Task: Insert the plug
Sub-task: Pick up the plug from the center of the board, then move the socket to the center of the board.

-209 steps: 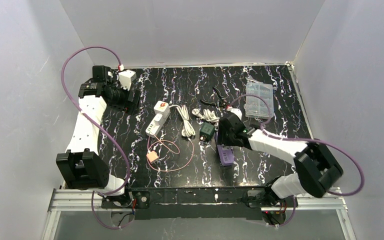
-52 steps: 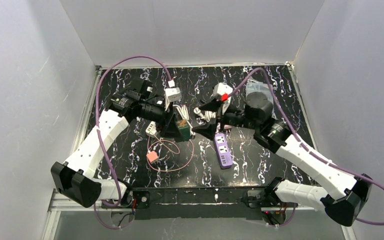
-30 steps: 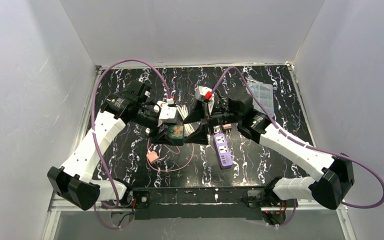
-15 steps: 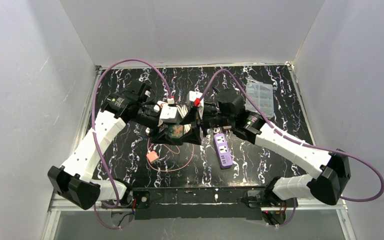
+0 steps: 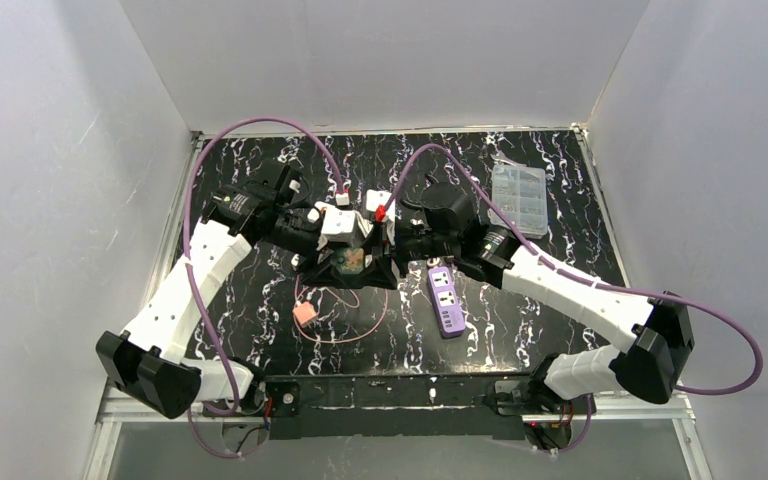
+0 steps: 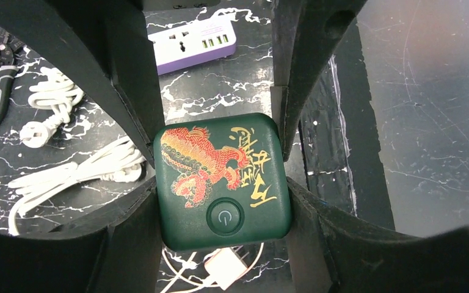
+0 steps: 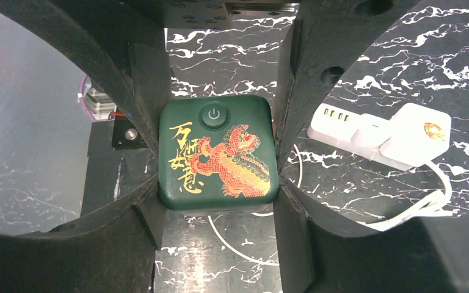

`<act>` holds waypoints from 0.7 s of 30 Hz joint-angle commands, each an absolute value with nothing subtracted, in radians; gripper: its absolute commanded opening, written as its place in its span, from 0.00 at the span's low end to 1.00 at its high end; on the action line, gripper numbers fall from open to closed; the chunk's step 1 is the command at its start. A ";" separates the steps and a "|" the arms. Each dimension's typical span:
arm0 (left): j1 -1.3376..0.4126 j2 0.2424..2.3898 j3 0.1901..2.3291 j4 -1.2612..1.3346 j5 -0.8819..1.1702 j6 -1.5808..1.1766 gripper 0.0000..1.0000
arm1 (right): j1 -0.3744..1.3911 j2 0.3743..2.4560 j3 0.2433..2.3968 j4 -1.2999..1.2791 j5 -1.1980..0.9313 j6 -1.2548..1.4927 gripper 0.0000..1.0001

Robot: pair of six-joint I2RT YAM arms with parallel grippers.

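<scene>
**A:** Where's the green plug (image 5: 350, 260)?

**B:** Over the middle of the table (image 5: 570, 200), apparently lifted clear of it, just left of the purple power strip (image 5: 445, 300). Both arms reach inward and meet there, elbows out and wrists nearly facing each other.

**A:** Which one holds it?

**B:** Both, by the look of it. The left tool (image 6: 217, 110) is clamped on two opposite sides of the plug, with the dragon face toward its camera. The right tool (image 7: 220, 91) has its fingers (image 7: 149, 110) against the plug's sides too, so it looks closed on it as well.

**A:** Why the double grip?

**B:** My guess is a handover. The right arm sits nearer the purple strip, and a fresh grip could let it aim the prongs at a socket. The prongs themselves are hidden.

**A:** Any risk?

**B:** If one tool lets go before the other is firm, the plug could twist or drop onto the pink-ended cord (image 5: 305, 313) below.
</scene>
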State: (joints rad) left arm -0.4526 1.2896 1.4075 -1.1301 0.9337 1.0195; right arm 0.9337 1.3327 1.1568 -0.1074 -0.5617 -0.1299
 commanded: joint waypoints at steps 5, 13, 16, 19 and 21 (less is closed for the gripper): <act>-0.463 1.236 1.372 -0.949 0.896 0.855 0.98 | 0.911 1.297 1.160 -0.072 -0.435 -0.137 0.16; -0.449 1.146 1.234 -0.723 0.697 0.635 0.98 | 0.722 1.215 1.062 -0.115 -0.399 -0.122 0.08; -0.443 1.107 1.182 -0.657 0.639 0.563 0.98 | 0.646 1.198 1.027 -0.189 -0.293 -0.119 0.01; -0.444 1.097 1.149 -0.634 0.641 0.543 0.98 | 0.631 1.186 0.978 -0.272 -0.099 -0.087 0.01; -0.443 1.118 1.148 -0.640 0.653 0.537 0.98 | 0.630 1.170 0.945 -0.308 0.048 -0.019 0.01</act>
